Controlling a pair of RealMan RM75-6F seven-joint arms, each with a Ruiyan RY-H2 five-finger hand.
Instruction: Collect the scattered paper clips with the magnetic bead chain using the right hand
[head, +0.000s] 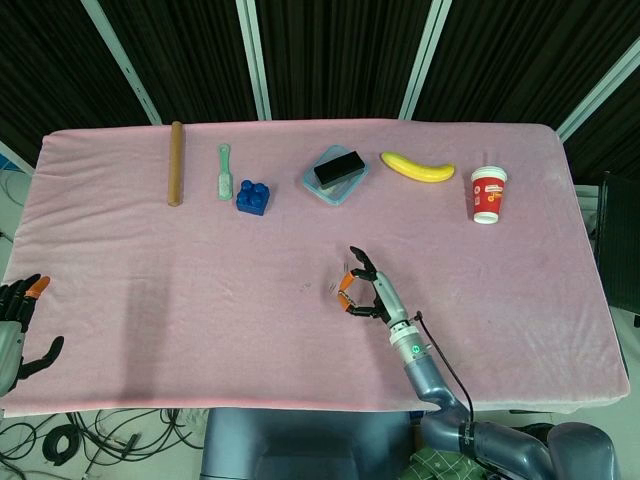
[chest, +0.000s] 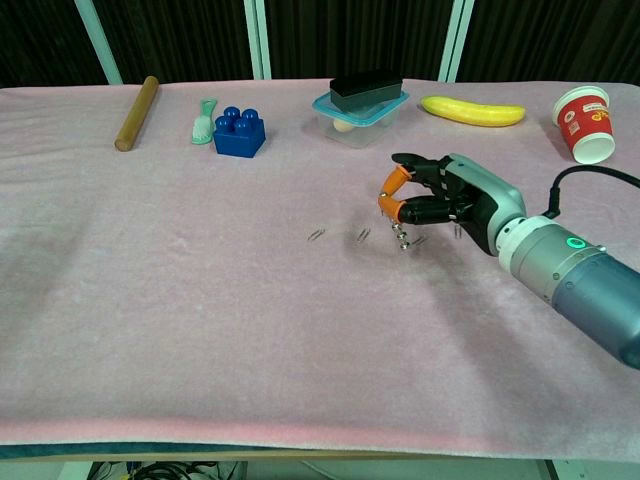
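- Magnetic bead chain (chest: 403, 238) is hanging from the right hand (chest: 440, 200), pinched at the fingertips; one clip possibly clinging.
- Sweeping low toward the paper clips (chest: 338, 236) is advised.

The right hand (chest: 440, 200) is black with a grey back and orange fingertips (chest: 392, 181); its round silver wrist has a small green light (chest: 573, 240); a thin black cable (chest: 590, 175) loops at 3 o'clock; the left hand (head: 20, 320) is black with one orange tip.
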